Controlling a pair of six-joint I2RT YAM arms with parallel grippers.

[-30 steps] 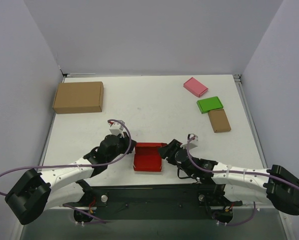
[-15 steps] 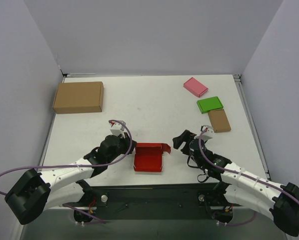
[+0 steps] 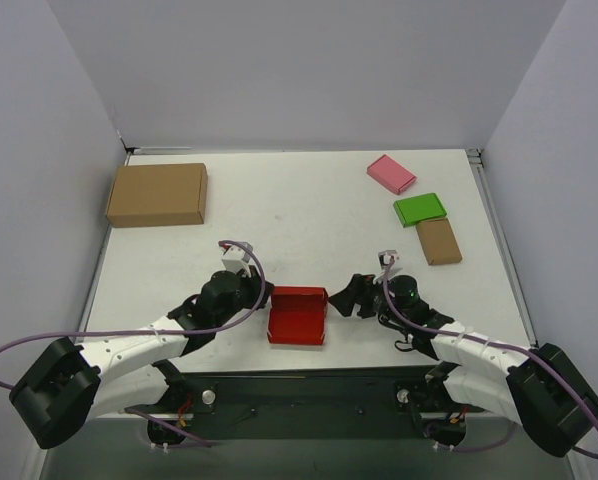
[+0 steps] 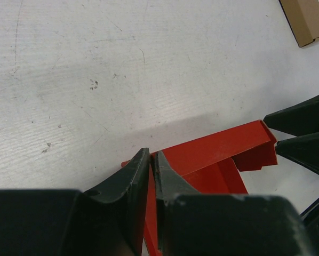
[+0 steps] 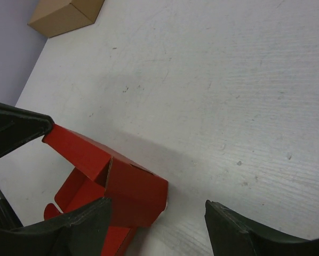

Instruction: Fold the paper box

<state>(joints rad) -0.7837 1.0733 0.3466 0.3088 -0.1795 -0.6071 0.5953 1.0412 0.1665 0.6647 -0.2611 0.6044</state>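
From above, the bright red thin cardboard box (image 3: pixel 297 315) lies on the white table (image 3: pixel 299 210) close to its near edge, midway between the two arms. The left gripper (image 3: pixel 264 298) is at its far left corner and the right gripper (image 3: pixel 339 298) is just off its far right corner. This view is too small to show how either claw's jaws stand.

The left wrist camera settles the first. The left gripper (image 4: pixel 151 157) is pinched on the box's (image 4: pixel 213 154) raised far wall at its left end, with only the thin red edge between the jaws. The same view shows the right gripper's fingers (image 4: pixel 309 112) just beyond the wall's right end, cut off by the frame.

The right wrist camera shows the right gripper (image 5: pixel 157 204) spread wide and holding nothing. The box's (image 5: pixel 133 192) right end sits against one finger (image 5: pixel 69 229), and bare table lies before the other. A dark tip of the left gripper (image 5: pixel 13 128) meets the wall's other end.

Only the overhead view takes in all the other things: a large brown cardboard carton (image 3: pixel 157 194) far left, and far right a small pink flat box (image 3: pixel 391 173), a small green flat box (image 3: pixel 420 209) and a small brown flat box (image 3: pixel 438 241). The box's near side is hidden in both wrist views.
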